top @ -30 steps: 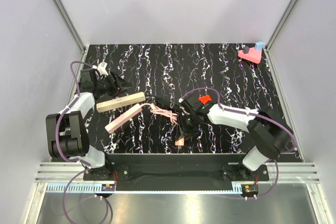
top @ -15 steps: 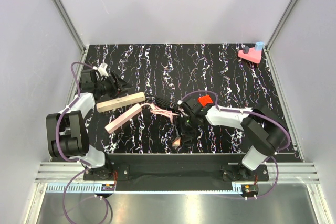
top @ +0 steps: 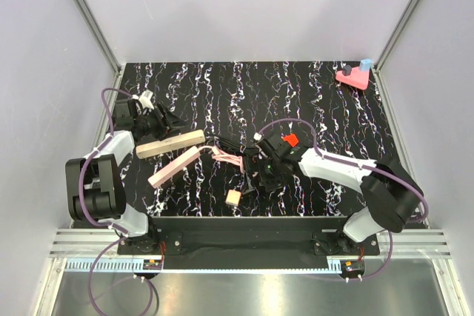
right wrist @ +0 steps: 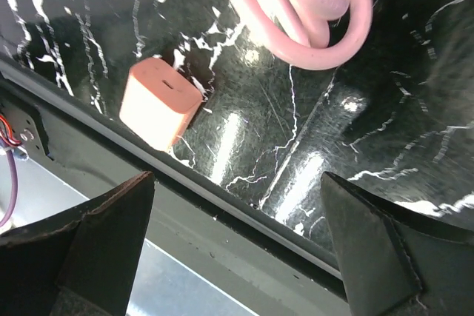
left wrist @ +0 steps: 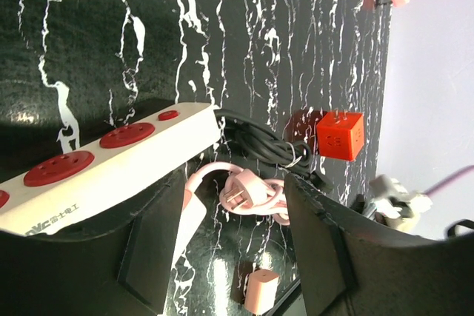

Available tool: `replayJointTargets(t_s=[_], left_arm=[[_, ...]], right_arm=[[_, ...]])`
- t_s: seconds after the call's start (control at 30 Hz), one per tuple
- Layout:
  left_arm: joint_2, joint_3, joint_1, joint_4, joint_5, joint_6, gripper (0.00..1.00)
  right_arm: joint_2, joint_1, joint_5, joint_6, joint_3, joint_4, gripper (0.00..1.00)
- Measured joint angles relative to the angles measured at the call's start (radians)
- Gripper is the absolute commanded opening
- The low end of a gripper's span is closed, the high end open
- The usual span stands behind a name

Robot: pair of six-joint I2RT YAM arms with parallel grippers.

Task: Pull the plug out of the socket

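Right tool [right wrist: 237, 197] spread, empty — plug [right wrist: 158, 101] lies loose; left tool [left wrist: 233, 190] spread nr socket [left wrist: 111, 160].

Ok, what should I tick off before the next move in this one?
1. Visible outlets on the socket empty: ok; its other end is out of frame.
2. Pink adapter block loose on the table, touching neither gripper: ok.
3. Right gripper open and empty: ok.
4. Left gripper jaws apart; whether it braces the socket: cannot tell.
5. Pink cable loops just ahead of the right gripper, may snag: not ok.
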State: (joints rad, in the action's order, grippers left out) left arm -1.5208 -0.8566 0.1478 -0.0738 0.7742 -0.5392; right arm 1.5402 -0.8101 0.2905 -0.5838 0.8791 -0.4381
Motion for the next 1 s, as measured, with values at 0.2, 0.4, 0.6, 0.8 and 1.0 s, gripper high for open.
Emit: replayJointTargets(t_s=[0.2, 0.4, 0.6, 0.8, 1.0], left_arm=[[-0.006, 0.0, 0.0, -0.008, -0.001, 0.015, 0.6], [-0.006, 0.0, -0.004, -0.012, -0.002, 0.023, 0.6], [-0.001, 0.0, -0.024, -0.017, -0.031, 0.039, 0.59], [0.122, 0.008, -0.034, -0.021, -0.108, 0.08, 0.62], [0.394, 0.069, -0.049, 0.027, -0.266, 0.153, 0.66]], right_arm=[[-0.071, 0.0, -0.042, 0.011, 0.01, -0.033, 1.0], [-0.189, 0.0, -0.111, -0.019, 0.008, -0.071, 1.0], [-0.297, 0.0, -0.178, -0.115, 0.006, -0.084, 1.0], [-0.401, 0.0, -0.256, -0.151, -0.027, -0.116, 1.0], [-0.445, 0.001, -0.355, -0.128, -0.059, -0.144, 1.0]])
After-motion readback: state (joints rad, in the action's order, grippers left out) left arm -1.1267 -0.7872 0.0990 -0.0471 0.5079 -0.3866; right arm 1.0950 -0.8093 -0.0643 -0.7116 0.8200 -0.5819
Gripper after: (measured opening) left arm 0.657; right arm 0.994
